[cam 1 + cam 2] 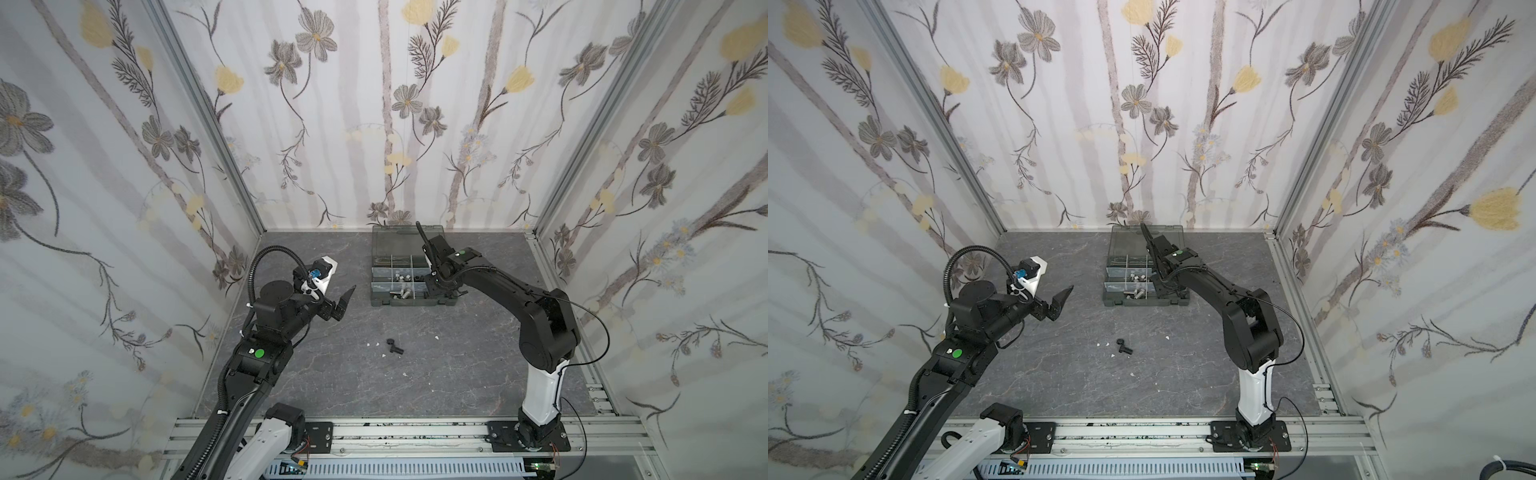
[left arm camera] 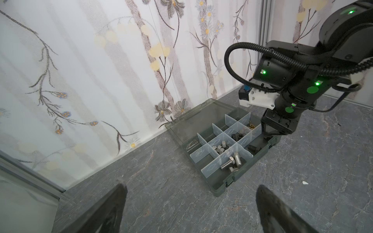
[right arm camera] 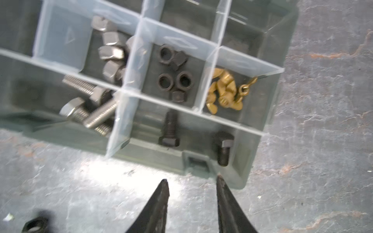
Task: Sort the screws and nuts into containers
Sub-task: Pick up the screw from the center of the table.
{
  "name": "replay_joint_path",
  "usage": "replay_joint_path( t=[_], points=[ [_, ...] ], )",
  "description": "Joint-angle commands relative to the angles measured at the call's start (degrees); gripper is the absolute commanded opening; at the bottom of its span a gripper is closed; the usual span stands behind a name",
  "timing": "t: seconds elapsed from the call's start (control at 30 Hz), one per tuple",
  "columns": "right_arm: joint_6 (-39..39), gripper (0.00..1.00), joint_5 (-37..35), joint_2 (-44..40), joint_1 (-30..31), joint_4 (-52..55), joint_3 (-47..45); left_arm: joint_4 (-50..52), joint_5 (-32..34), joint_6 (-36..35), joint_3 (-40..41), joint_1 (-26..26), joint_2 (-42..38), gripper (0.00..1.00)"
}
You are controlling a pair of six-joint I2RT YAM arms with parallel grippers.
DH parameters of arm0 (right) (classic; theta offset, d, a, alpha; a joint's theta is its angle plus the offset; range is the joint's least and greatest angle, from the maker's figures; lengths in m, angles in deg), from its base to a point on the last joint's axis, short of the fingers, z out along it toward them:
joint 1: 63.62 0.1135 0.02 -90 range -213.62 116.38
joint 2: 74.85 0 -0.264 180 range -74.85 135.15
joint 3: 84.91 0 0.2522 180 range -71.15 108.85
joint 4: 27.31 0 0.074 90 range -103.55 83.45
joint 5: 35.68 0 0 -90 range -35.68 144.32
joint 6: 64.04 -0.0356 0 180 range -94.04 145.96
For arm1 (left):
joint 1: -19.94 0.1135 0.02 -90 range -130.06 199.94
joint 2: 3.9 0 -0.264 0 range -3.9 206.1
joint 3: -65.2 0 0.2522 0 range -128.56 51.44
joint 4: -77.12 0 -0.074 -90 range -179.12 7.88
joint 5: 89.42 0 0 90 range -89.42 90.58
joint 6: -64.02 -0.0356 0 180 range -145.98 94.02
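1. Your left gripper (image 2: 190,187) hangs over bare table, jaws spread wide with nothing between them.
2. The loose work lies mid-table: a small black hex nut (image 1: 390,341) and, just beside it, a short black hex-head screw (image 1: 398,350). In a top view, both sit between four and five o'clock from the left gripper.
3. The screw's long axis runs roughly nine to three, tipped slightly toward four. I judge the jaws should close across it, about twelve to six. The nut lies at about eleven o'clock of the screw, so a low approach from that side risks knocking it.
4. The dark grey plastic organizer case (image 1: 386,302) sits around twelve o'clock from the loose pair, well apart, with its lid open.
5. Your right gripper (image 3: 191,178) hovers at the case's five o'clock corner, jaws parted a little and gripping nothing. Two black sorted screws (image 3: 170,129) lie in the compartment just beyond its tips, and black sorted nuts (image 3: 175,78) lie in the one past that. The loose pair lies at about seven o'clock from this gripper. Either arm looks about equally near, but the left is already clear of the case and opened wider.
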Motion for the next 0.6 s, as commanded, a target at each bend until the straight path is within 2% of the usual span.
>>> replay_joint_path(
  t=[0.0, 0.3, 0.57],
  points=[
    [-5.8, 0.41, 2.0, -0.8, 4.1, 1.6, -1.3, -1.7, -0.5, -0.2, -0.4, 0.0, -0.2, 1.0],
    [-12.7, 0.4, 8.3, 3.8, 16.5, -2.4, 0.3, -1.9, -0.8, -0.1, -0.3, 0.0, -1.1, 1.0],
    [-13.0, 0.42, 10.5, 9.1, 20.7, -2.4, 0.4, -2.0, -0.9, -0.1, 0.0, 0.1, -2.3, 1.0]
  ],
)
